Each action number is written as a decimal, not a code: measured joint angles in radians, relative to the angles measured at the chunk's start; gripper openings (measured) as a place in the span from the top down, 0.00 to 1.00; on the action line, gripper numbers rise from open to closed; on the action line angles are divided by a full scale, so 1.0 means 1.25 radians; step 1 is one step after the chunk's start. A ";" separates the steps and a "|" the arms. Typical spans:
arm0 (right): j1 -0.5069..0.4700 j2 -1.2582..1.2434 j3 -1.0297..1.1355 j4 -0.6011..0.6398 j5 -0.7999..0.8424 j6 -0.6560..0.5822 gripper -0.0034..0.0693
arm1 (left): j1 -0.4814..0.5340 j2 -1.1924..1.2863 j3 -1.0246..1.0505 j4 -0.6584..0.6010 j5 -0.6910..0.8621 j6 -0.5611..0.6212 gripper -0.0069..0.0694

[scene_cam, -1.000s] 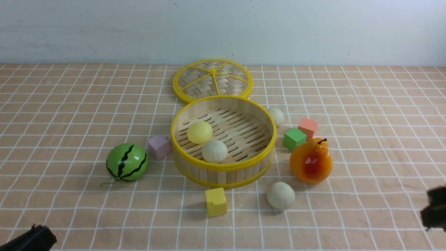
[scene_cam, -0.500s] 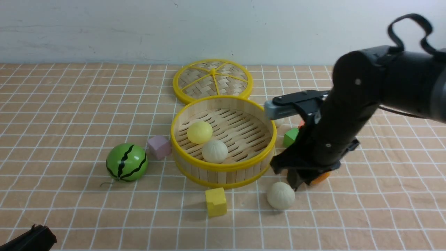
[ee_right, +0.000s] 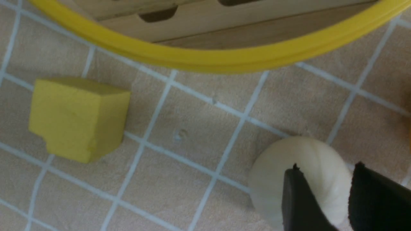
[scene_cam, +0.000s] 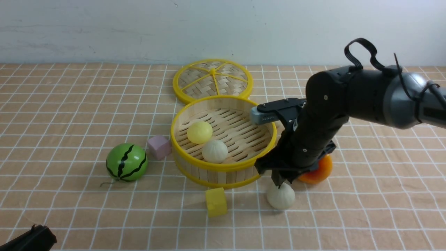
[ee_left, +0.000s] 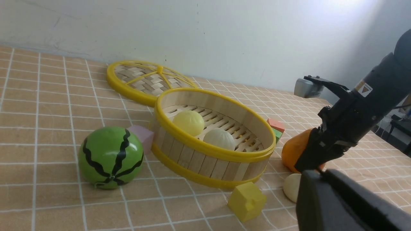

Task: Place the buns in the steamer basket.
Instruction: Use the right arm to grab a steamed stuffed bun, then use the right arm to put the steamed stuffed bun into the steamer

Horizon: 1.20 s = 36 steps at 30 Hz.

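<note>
OK, right gripper (scene_cam: 279, 182) hangs directly over the off-white pleated bun (scene_cam: 281, 197) on the checked bench (scene_cam: 69, 104). Its jaws are apart with the tips at the bun's crown; can't tell if they touch. That bun sits just in front of the round bamboo steamer basket (scene_cam: 223, 166), between the yellow cube (scene_cam: 215, 201) and the orange pear (scene_cam: 315, 172). Inside the basket: smooth pale-yellow bun (scene_cam: 199, 132) and second off-white bun (scene_cam: 214, 151). Meanwhile left gripper (scene_cam: 31, 238) sits at the near corner, jaws together. Target bun looks light, round, probably squashy and prone to roll. Straddle its widest girth, not the crown, and squeeze gently.
</note>
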 joint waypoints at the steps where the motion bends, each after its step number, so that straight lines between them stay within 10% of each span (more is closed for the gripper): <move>1: -0.003 0.004 -0.001 0.004 -0.002 0.000 0.62 | 0.000 0.000 0.000 0.000 0.000 0.000 0.91; 17: -0.007 0.035 -0.002 0.028 0.001 -0.007 0.63 | 0.000 0.000 0.000 0.000 0.000 0.000 0.89; 26: -0.007 0.037 -0.007 0.033 0.030 -0.037 0.94 | 0.000 0.000 0.000 0.000 0.000 0.000 0.89; 36: 0.008 -0.096 -0.037 0.034 0.124 -0.045 0.95 | 0.000 0.000 0.000 0.000 0.000 0.000 0.89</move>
